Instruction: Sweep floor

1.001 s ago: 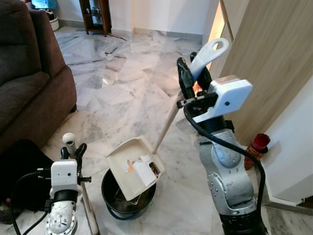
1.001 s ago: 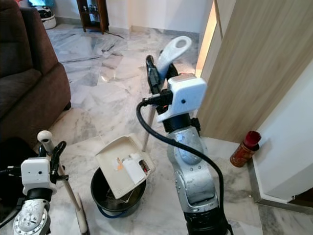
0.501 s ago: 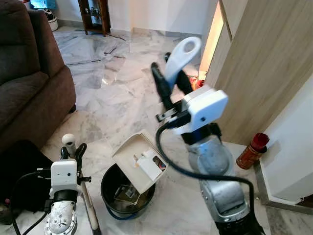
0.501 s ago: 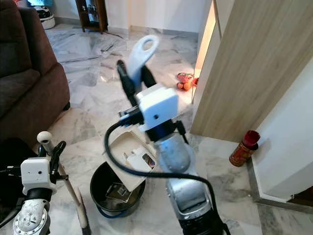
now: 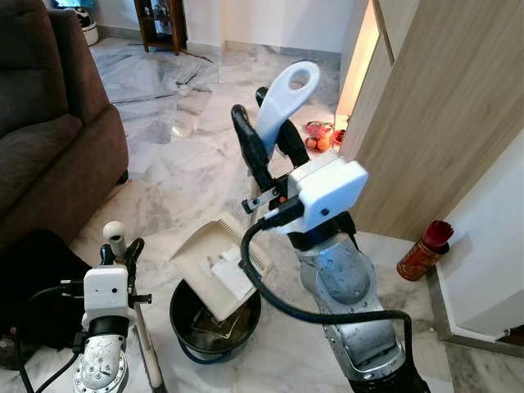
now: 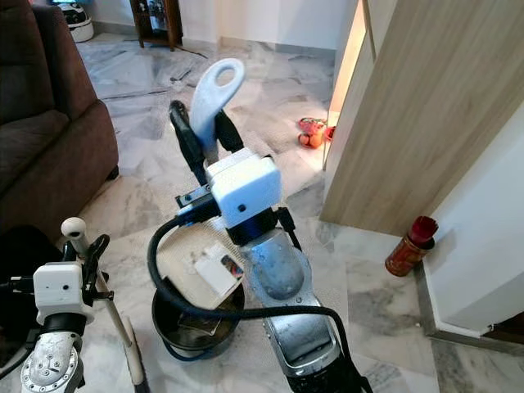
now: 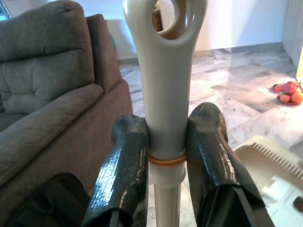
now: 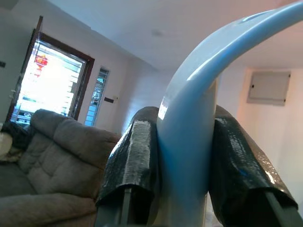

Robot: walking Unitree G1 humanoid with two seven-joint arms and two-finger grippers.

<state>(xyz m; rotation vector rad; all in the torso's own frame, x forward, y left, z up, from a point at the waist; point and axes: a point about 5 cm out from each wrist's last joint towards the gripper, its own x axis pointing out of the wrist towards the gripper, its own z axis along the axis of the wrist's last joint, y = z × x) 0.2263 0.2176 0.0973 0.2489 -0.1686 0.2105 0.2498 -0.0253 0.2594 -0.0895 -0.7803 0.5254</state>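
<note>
**A:** What is the right arm doing?

**B:** The right gripper [image 5: 266, 147] is raised in the middle of the scene. Its two black fingers [image 8: 137, 165] are clamped on the pale blue-white plastic dustpan handle with a loop at its top [image 5: 284, 98]. The handle's pole slopes down behind the arm to the cream plastic dustpan tray with a toothed edge [image 5: 214, 266]. The tray is tilted steeply over the round black bucket [image 5: 214, 326] on the white marble floor [image 5: 188, 164], its lower edge inside the bucket's rim. Bits of paper litter cling to the tray, and more litter lies in the bucket.

**A:** And the left arm?

**B:** The left gripper [image 5: 119, 255] sits low, near the bucket. Its black fingers [image 7: 123, 175] are pressed tight against the cream broom handle with a hole in its rounded top [image 7: 165, 71], just above an orange rubber band around the shaft.

**A:** What else is around?

**B:** A brown fabric sofa [image 5: 49, 139] stands on the robot's left. A light wooden panel wall [image 5: 442, 115] stands on its right, with a red-capped brown bottle [image 5: 424, 250] on the floor beside it. Some red and orange fruit [image 5: 321, 135] lies on the floor farther back, near the panel's edge. A dark wooden cabinet [image 5: 162, 23] stands at the far wall.
</note>
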